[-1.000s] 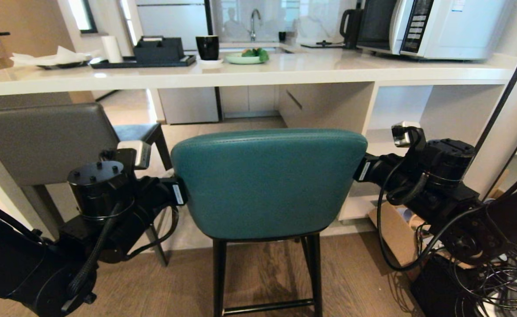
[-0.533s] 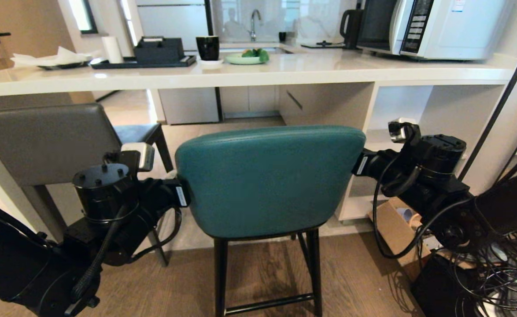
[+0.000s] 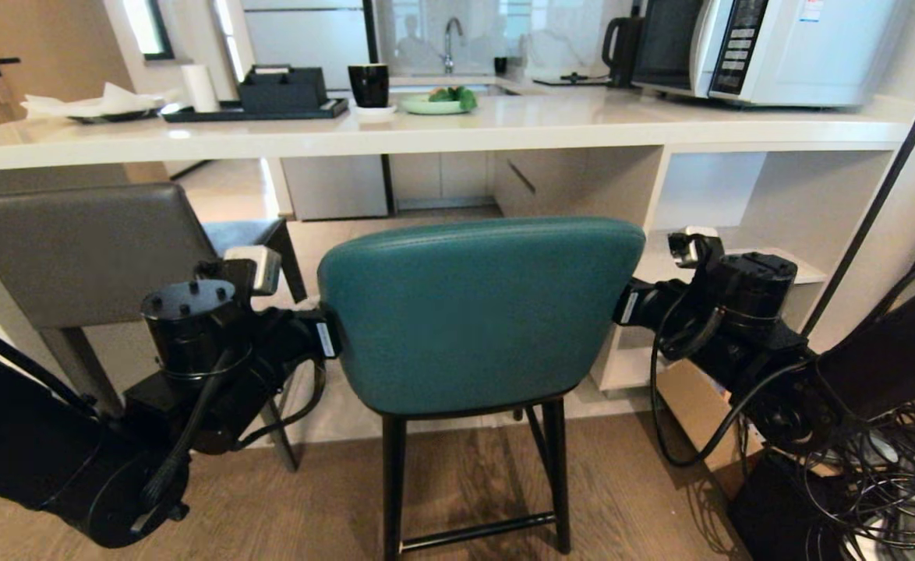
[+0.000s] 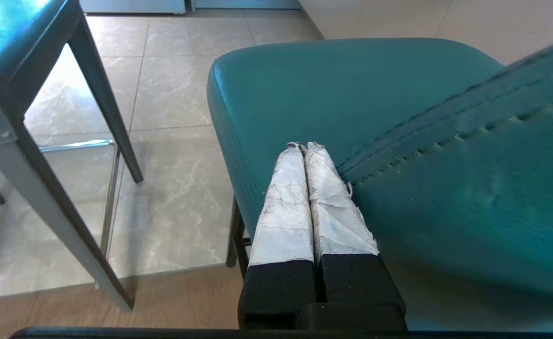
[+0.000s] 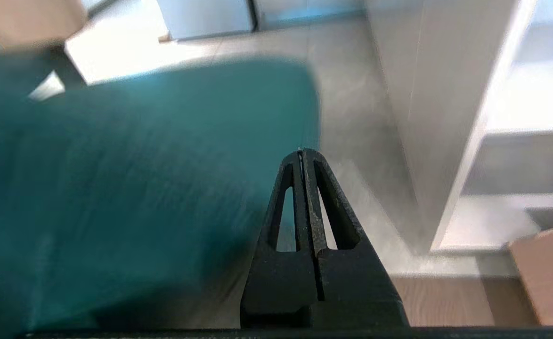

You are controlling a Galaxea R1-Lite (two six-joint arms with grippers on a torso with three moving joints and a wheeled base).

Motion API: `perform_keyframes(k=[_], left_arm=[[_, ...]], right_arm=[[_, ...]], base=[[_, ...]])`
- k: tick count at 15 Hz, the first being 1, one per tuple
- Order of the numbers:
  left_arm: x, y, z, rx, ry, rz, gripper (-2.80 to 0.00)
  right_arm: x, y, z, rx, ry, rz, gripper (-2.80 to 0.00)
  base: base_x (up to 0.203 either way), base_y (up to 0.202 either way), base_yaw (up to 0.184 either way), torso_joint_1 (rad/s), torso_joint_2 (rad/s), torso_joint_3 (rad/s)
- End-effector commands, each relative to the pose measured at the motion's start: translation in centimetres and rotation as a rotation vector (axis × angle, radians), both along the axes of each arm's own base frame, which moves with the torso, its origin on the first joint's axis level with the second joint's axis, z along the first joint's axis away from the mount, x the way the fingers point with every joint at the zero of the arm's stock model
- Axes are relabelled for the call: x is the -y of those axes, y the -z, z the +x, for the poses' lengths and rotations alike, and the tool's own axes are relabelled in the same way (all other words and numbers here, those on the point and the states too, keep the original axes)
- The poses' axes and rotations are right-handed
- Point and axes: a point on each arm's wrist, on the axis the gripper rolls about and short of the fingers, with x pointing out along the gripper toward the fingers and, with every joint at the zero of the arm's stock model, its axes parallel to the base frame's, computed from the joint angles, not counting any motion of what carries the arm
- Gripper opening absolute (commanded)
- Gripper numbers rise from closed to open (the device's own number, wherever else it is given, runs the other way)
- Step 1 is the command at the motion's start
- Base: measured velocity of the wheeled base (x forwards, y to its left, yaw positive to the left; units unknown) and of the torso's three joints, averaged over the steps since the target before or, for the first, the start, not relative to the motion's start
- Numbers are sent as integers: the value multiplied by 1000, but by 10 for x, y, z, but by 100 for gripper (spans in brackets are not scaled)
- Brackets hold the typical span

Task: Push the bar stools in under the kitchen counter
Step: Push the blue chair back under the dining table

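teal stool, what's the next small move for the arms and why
Probably keep pushing the teal stool straight ahead toward the kitchen counter. The left gripper and right gripper are both shut and flank the backrest's two sides, so an even push should hold it straight. The backrest looks not yet under the counter edge, and the grey stool stands apart on the left.

Left claw [image 4: 304, 147] closed, right claw [image 5: 303, 151] closed, both arms stretched forward

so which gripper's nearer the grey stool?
Left. The left gripper, shut, sits at the teal stool's left edge, beside the grey stool. The right gripper, shut, is at the teal stool's far edge.
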Motion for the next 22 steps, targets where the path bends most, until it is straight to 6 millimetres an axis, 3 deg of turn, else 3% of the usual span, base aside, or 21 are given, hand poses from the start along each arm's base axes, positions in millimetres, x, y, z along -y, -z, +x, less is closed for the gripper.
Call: perform_keyframes(k=[1,10,16,22], left_arm=[[-4,-1,9,16,-39,-5,-280],[-25,3,26,24,-118,43,-280],[21,-10,14,70,11,21,-280],[15,-13,24,64,-21,25,-280]], right_arm=[[1,-2,-1,12,4,8,-280],[0,-3,-4,12,-3,8,-280],[0,0,-3,3,-3,5,-280],[0,2,-2,-1,-2,4,-280]], base=[[0,0,0,0,0,0],[0,0,0,0,0,0],[0,0,0,0,0,0],[0,0,0,0,0,0]])
